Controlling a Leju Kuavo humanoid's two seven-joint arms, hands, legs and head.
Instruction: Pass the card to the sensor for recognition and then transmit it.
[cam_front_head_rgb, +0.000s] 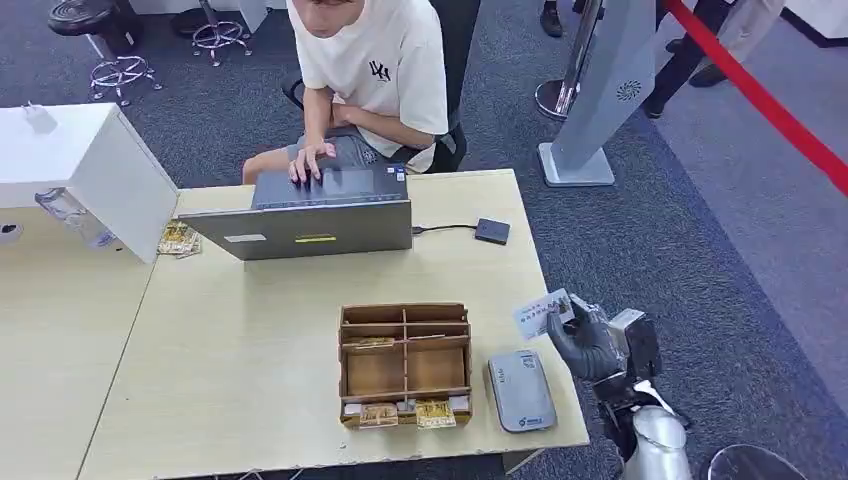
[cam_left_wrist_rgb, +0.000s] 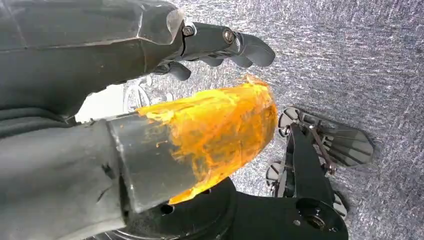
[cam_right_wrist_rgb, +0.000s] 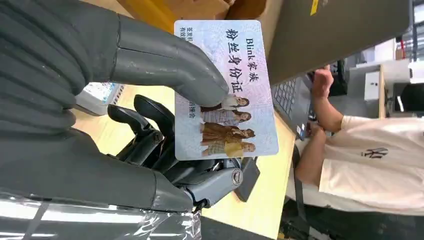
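my right robot hand (cam_front_head_rgb: 585, 338) pinches the card (cam_front_head_rgb: 541, 313) between thumb and fingers, off the desk (cam_front_head_rgb: 250, 380) edge, just beyond the grey sensor (cam_front_head_rgb: 520, 390) lying beside the wooden tray (cam_front_head_rgb: 405, 365). my left robot hand (cam_left_wrist_rgb: 200, 75) hangs over carpet, fingers apart, holding nothing.

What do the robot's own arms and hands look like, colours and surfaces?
The right hand is dark grey with darker fingers, mounted on a silver metallic forearm with a boxy grey wrist block. Close up it has a ribbed grey cover and a thick grey thumb. The left hand is similar, its thumb tip coated in orange.
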